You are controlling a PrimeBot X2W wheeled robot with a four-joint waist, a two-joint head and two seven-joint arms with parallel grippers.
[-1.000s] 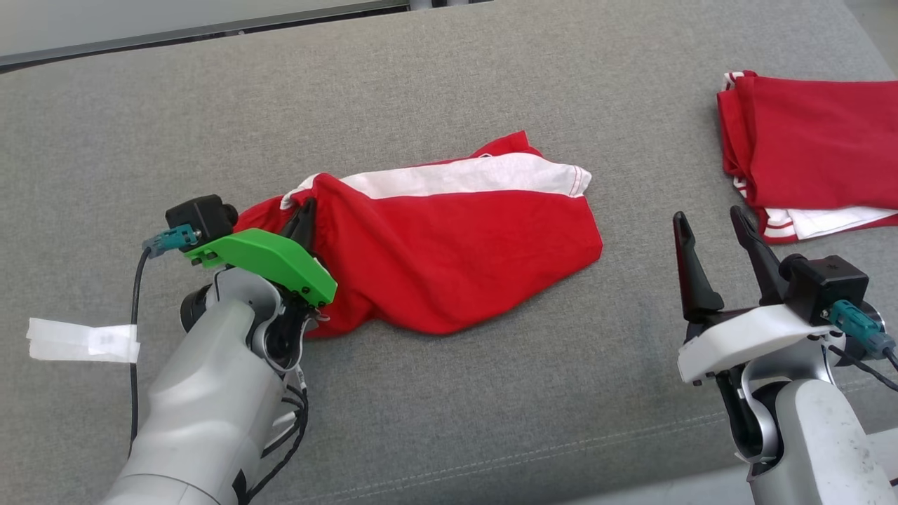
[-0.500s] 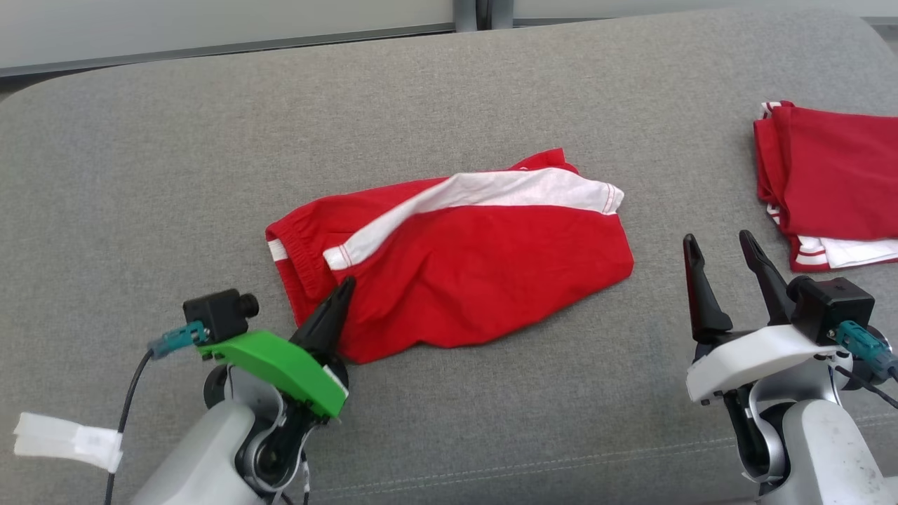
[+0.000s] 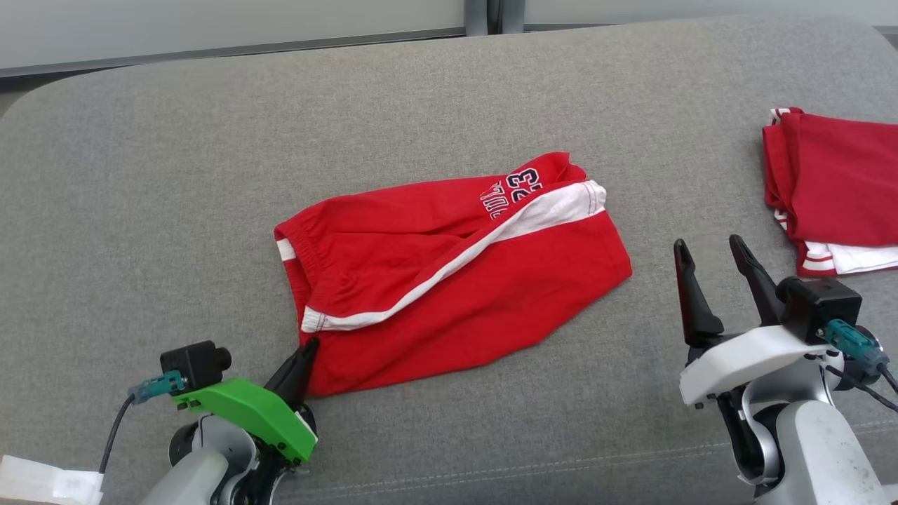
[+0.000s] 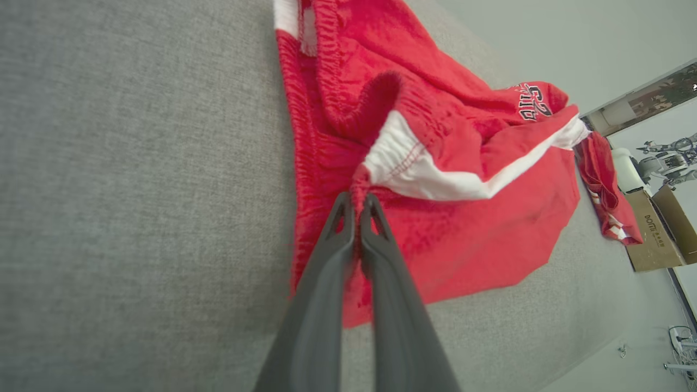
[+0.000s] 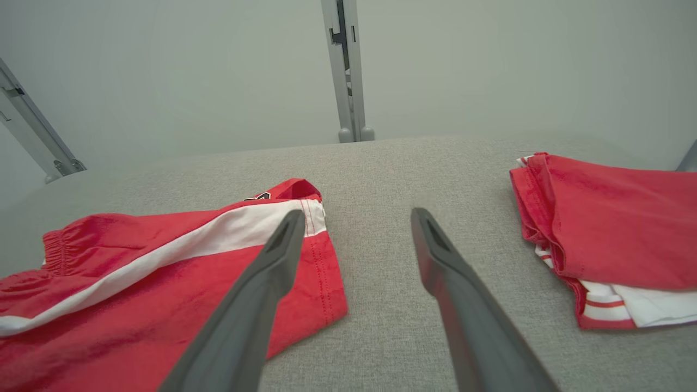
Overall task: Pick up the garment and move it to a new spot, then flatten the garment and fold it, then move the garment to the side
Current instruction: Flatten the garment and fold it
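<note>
We saw the left pincer pressed together, pinching the waistband corner of the red shorts. The shorts lay rumpled in the middle of the grey cushion, white side stripe up. The right pincer was spread and held nothing, between the shorts and a folded red garment at the cushion's right edge, touching neither. We noted white tape by the left arm and a cardboard box beyond the cushion.

On cushion, centre: garment; folded pile well apart at far right. At garment's near-left corner: left gripper. Between garment and folded pile, nearer: right gripper.
</note>
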